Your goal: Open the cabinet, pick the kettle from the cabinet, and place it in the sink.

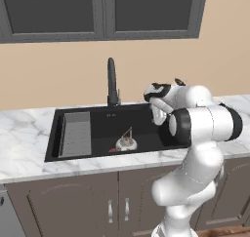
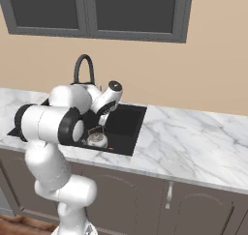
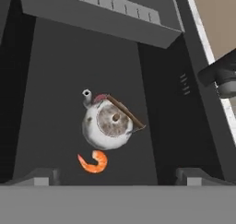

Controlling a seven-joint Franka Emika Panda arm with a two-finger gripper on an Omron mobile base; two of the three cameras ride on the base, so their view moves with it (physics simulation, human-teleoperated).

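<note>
The kettle (image 3: 109, 124) is sitting upright on the black floor of the sink (image 1: 146, 115), toward the front of the basin, with its thin brown handle arching over the lid. In the left base view the kettle (image 1: 126, 143) is resting just right of the grey ribbed tray (image 1: 76, 133) and in front of the tall black faucet (image 1: 112, 82). In the right base view the kettle (image 2: 97, 139) is showing beside the arm's big white joint, near the sink's front edge.

The gripper (image 3: 117, 176) is hanging above the sink and looking straight down on the kettle. Its two fingers are standing spread wide apart, with nothing between them, and the kettle is lying below them, apart from both. In the hand view the kettle is appearing just above the gap between the fingertips (image 3: 41, 177), slightly toward the left one.

A small orange shrimp (image 3: 93, 162) is lying on the sink floor just beside the kettle, between it and the fingertips in the hand view. The white marble counter (image 2: 193, 137) is running around the basin, and grey-framed dark-glass cabinets (image 1: 97, 11) are hanging on the wall above.
</note>
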